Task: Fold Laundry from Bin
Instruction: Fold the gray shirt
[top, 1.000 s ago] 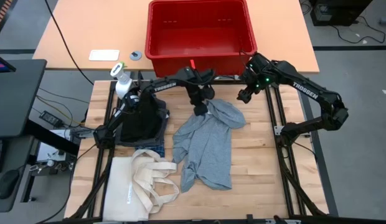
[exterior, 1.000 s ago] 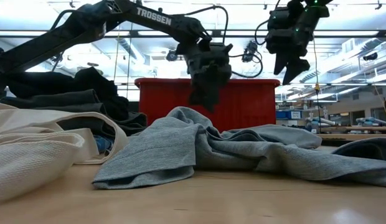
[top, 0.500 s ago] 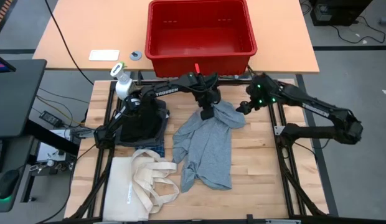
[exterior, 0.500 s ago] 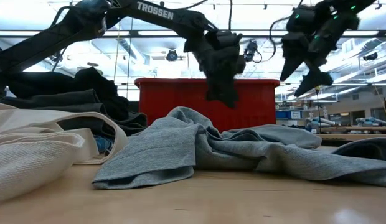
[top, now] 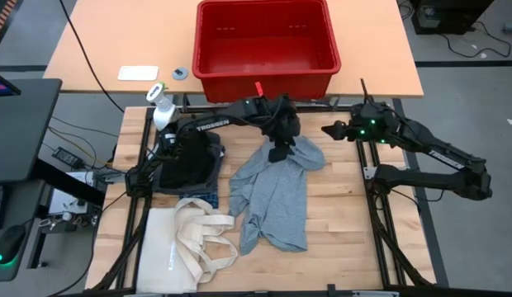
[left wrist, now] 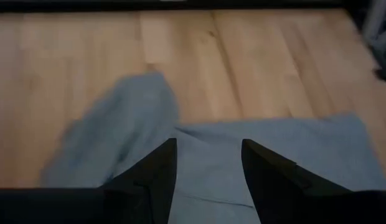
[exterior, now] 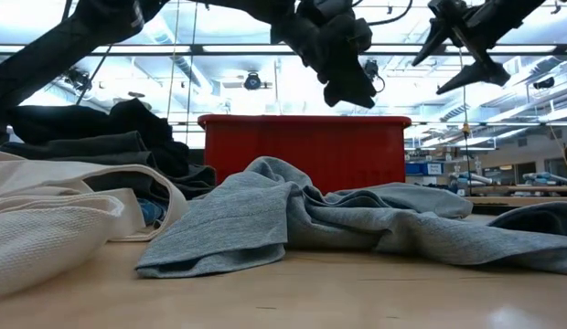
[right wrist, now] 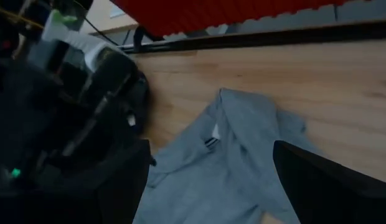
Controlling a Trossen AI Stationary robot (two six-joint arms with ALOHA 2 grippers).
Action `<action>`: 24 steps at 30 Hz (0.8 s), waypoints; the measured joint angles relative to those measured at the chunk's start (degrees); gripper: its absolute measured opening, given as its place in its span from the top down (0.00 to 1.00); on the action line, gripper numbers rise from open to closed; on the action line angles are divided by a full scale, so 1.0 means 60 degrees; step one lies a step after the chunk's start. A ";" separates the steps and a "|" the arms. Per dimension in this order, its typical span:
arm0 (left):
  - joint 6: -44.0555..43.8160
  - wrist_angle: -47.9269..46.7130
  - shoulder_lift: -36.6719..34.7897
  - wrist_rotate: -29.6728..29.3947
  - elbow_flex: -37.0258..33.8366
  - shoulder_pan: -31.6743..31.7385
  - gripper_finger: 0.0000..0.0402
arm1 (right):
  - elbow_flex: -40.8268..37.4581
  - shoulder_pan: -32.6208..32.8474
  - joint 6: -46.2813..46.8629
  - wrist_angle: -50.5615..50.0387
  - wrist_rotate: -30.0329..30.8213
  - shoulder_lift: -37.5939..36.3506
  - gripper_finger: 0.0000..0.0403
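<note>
The laundry in hand is a light grey shirt [top: 272,194], crumpled on the wooden surface [top: 338,223] just in front of the empty red bin [top: 267,41]. The left claw [left wrist: 208,165] hovers over the shirt's bin-side edge, parted, grasping nothing. The right claw [top: 332,129] hangs beside that edge, spread wide. Spreading seems underway; next, each claw likely needs a shoulder corner.

Red bin [top: 265,40], light grey garment [top: 272,198] on pale wood bench [top: 343,239], black clothes pile [top: 188,159], cream tote bag [top: 180,247], white spray bottle [top: 161,106], dark arms
</note>
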 joint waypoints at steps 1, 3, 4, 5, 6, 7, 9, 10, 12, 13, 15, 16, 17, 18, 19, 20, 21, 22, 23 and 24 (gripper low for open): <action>0.0051 -0.0058 0.0000 0.0077 -0.0003 -0.0030 0.55 | 0.0000 0.0092 0.0295 0.0006 0.0037 -0.0025 0.14; 0.0029 0.0227 -0.0032 0.0147 -0.0252 -0.0087 0.55 | 0.0000 0.0307 0.0797 0.0006 0.0047 -0.0026 0.14; -0.0087 0.0436 -0.0116 0.0219 -0.0497 -0.0099 0.55 | 0.0000 0.0435 0.1008 0.0006 0.0056 -0.0025 0.14; -0.0226 0.0503 -0.0189 0.0301 -0.0813 -0.0088 0.55 | 0.0000 0.0547 0.1219 0.0002 0.0096 -0.0021 0.14; -0.0298 0.0586 -0.0243 0.0429 -0.1167 -0.0069 0.55 | 0.0000 0.0679 0.1469 0.0003 0.0147 -0.0005 0.14; -0.0331 0.0742 -0.0346 0.0548 -0.1524 -0.0059 0.55 | 0.0000 0.0811 0.1675 0.0002 0.0201 -0.0004 0.14; -0.0347 0.0815 -0.0655 0.0555 -0.2415 -0.0041 0.55 | 0.0000 0.1030 0.1940 0.0004 0.0309 0.0012 0.14; -0.0348 0.0975 -0.0890 0.0508 -0.2951 -0.0040 0.55 | 0.0000 0.1123 0.1993 0.0011 0.0370 0.0020 0.14; -0.0513 0.1382 -0.1383 0.0245 -0.4032 -0.0045 0.55 | 0.0000 0.1297 0.1993 0.0010 0.0546 0.0059 0.14; -0.0691 0.1644 -0.1665 0.0029 -0.4640 -0.0053 0.55 | 0.0000 0.1357 0.1957 0.0015 0.0656 0.0105 0.14; -0.1234 0.2445 -0.2194 -0.0502 -0.5684 -0.0117 0.55 | 0.0000 0.1400 0.1747 0.0026 0.0799 0.0186 0.14; -0.1531 0.2803 -0.2443 -0.0801 -0.6166 -0.0118 0.55 | 0.0000 0.1391 0.1578 0.0069 0.0811 0.0247 0.14; -0.1811 0.3213 -0.2671 -0.1050 -0.6558 -0.0121 0.55 | 0.0000 0.1388 0.1338 0.0144 0.0793 0.0319 0.14; -0.2092 0.3622 -0.2896 -0.1258 -0.6903 -0.0117 0.55 | 0.0000 0.1373 0.1027 0.0251 0.0765 0.0413 0.14; -0.2369 0.3959 -0.3043 -0.1348 -0.7206 -0.0117 0.55 | 0.0000 0.1370 0.0628 0.0397 0.0664 0.0523 0.14; -0.2647 0.4319 -0.3116 -0.1408 -0.7407 -0.0115 0.55 | 0.0000 0.1352 0.0164 0.0584 0.0456 0.0653 0.14; -0.2928 0.4588 -0.3140 -0.1454 -0.7537 -0.0106 0.55 | 0.0000 0.1334 -0.0377 0.0842 0.0162 0.0786 0.14; -0.3202 0.4735 -0.3137 -0.1472 -0.7656 -0.0110 0.55 | 0.0000 0.1307 -0.0962 0.1110 -0.0267 0.0918 0.14; -0.3497 0.4808 -0.3128 -0.1481 -0.7751 -0.0111 0.55 | 0.0000 0.1280 -0.1542 0.1368 -0.0765 0.1087 0.14; -0.3801 0.5054 -0.3096 -0.1481 -0.7826 -0.0125 0.55 | 0.0000 0.1240 -0.2060 0.1631 -0.1292 0.1218 0.14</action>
